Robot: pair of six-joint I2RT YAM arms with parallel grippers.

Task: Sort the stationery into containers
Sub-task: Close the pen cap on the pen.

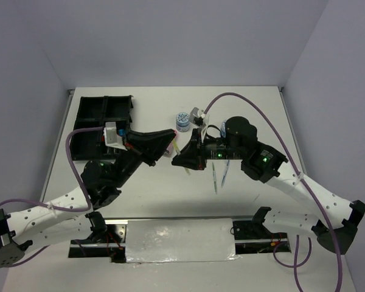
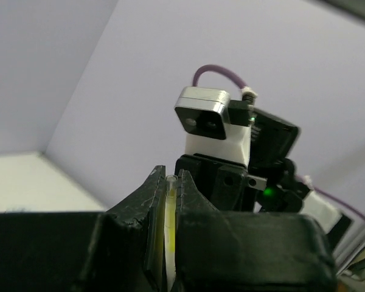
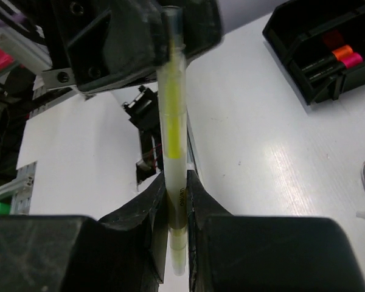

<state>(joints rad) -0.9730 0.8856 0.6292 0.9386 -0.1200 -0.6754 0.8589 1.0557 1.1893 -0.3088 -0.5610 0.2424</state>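
A thin yellow-green pen (image 3: pixel 172 115) hangs in the air over the middle of the table, held at both ends. My right gripper (image 3: pixel 175 194) is shut on its lower part, and my left gripper (image 3: pixel 140 36) clamps its upper end. In the left wrist view the pen (image 2: pixel 168 213) sits between the shut fingers of the left gripper (image 2: pixel 168 182). From above, both grippers (image 1: pixel 170 142) (image 1: pixel 179 159) meet tip to tip. The black organiser tray (image 1: pixel 88 112) lies at the far left; orange (image 3: pixel 340 52) and pink (image 3: pixel 351 59) capped markers lie inside it.
A round blue-white tub (image 1: pixel 182 121) stands behind the grippers. Two thin pens (image 1: pixel 215 176) (image 1: pixel 225 172) lie on the table under the right arm. The right wrist camera (image 2: pixel 210 118) faces the left gripper closely.
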